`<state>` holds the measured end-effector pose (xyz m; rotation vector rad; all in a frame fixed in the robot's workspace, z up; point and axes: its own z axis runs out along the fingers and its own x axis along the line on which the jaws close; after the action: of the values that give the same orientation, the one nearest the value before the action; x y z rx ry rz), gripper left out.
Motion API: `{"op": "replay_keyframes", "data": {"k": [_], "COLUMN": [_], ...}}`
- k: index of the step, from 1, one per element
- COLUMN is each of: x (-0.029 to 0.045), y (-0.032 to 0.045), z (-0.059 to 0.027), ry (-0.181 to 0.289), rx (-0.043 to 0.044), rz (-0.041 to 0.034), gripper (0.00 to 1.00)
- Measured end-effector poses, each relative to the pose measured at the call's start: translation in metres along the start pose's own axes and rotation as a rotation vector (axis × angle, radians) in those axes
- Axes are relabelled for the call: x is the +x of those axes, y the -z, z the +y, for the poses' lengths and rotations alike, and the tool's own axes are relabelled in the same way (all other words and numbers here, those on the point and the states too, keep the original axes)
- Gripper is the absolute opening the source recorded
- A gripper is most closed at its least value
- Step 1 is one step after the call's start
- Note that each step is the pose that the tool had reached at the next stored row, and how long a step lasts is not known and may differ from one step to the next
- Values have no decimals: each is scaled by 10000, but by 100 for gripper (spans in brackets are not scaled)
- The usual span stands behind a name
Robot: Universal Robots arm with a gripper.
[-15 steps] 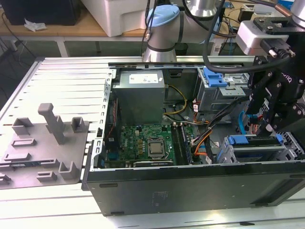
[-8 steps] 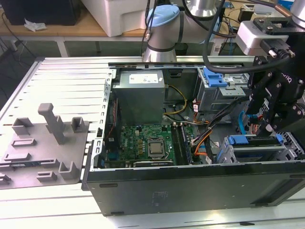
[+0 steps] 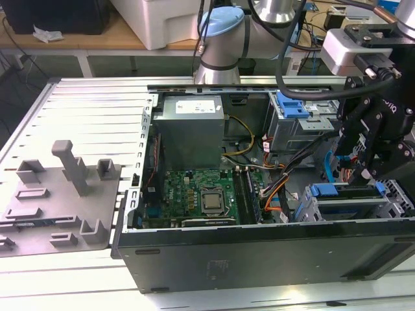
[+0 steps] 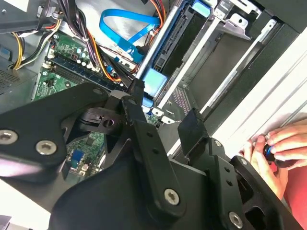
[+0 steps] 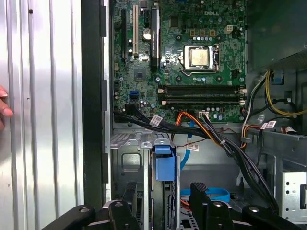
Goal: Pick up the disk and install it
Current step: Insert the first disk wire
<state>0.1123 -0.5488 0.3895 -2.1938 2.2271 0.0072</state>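
The gripper hangs over the front corner of the open computer case, at the exterior view's right. Its two black fingers are spread wide with nothing clamped between them. The disk sits on edge in the grey drive cage directly under the fingers. Its dark edge faces up, and its blue caddy tab sticks out at the end nearest the motherboard. In the first wrist view the tab lies between the two fingertips, one on each side; whether either touches the disk cannot be told. Black, orange and blue cables run across the case between the motherboard and the cage. A person's hands hold a small dark object at the ribbed metal table, some way from the case wall. A grey plastic fixture with upright posts lies on the table right beside the case, at the exterior view's left.
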Motion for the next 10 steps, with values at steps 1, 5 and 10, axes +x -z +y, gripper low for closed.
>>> {"op": "replay_keyframes", "data": {"k": [1, 5, 10], "x": [0, -101, -424], "y": [0, -1, -6], "z": [0, -4, -55], "ry": [0, 4, 6], "rx": [0, -43, -43], "rz": [1, 592, 1172], "gripper": [56, 56, 56]}}
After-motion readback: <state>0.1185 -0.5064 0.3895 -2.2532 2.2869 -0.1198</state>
